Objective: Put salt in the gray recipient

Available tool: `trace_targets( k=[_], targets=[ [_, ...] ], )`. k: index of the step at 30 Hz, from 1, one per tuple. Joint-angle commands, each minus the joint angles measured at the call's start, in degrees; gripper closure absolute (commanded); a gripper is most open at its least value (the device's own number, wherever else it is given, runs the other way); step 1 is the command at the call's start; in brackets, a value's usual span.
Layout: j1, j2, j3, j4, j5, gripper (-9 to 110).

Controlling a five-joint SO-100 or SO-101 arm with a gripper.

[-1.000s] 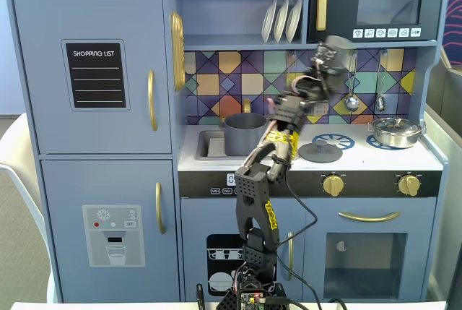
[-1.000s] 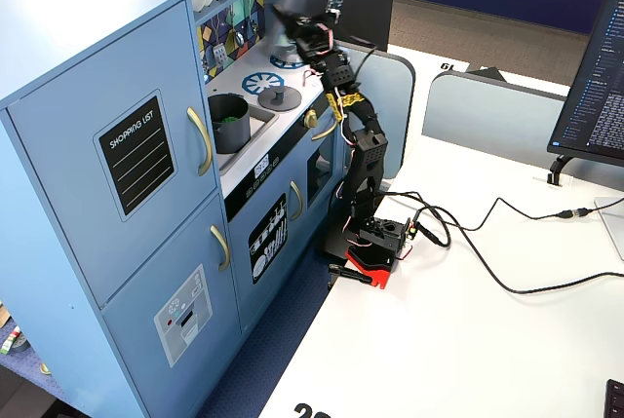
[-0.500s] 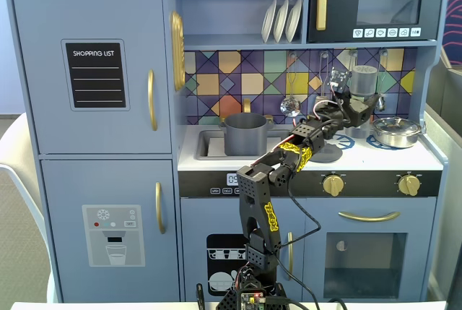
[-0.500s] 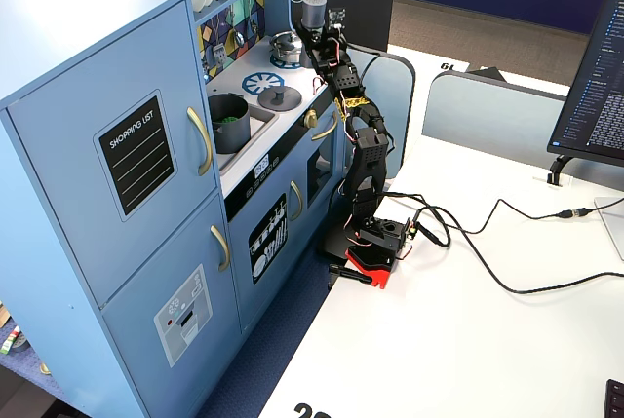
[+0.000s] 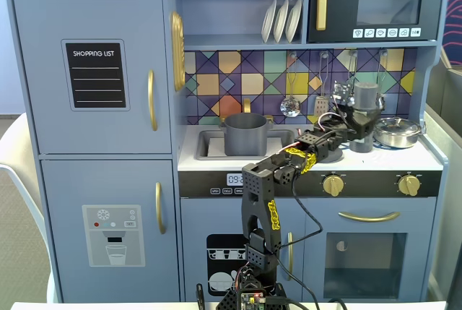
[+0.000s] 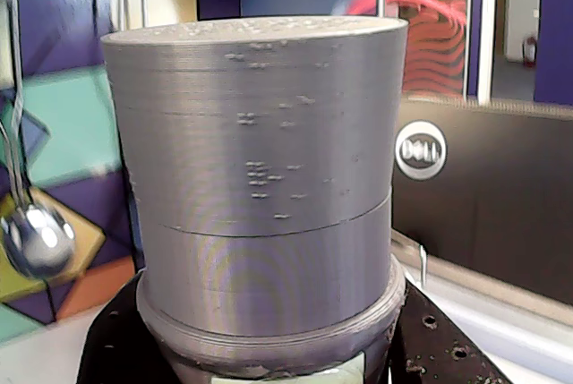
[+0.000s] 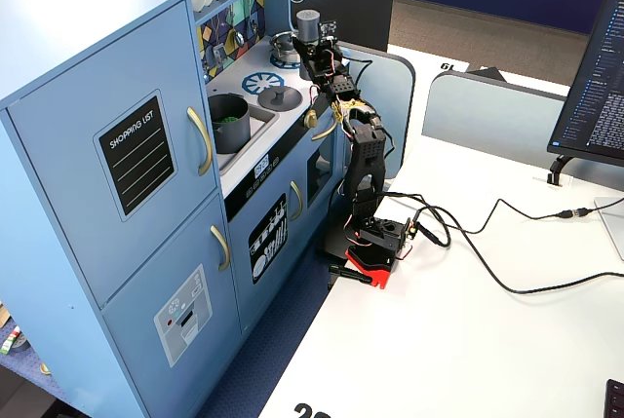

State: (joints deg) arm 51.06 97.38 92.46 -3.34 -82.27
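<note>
The gripper (image 5: 363,123) appears clamped on the salt (image 5: 366,100), though its fingers are hidden, holding the shaker upright above the stovetop at the right of a fixed view, well apart from the gray recipient (image 5: 245,134) in the sink, presumably for carrying across.

Black 3D-printed arm (image 5: 268,193) showing boxy segments, yellow lettering running along links, thin red and white wires trailing near wrist, red base (image 7: 369,267), black cable (image 7: 487,272) leaving base.
</note>
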Motion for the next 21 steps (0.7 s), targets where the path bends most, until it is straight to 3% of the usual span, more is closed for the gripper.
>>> trace_targets(
  k=[1, 21],
  targets=[
    [0.97, -0.62, -0.53, -3.69, -1.49, 101],
    [1.58, -3.16, 4.83, -10.02, -2.81, 101]
  ],
)
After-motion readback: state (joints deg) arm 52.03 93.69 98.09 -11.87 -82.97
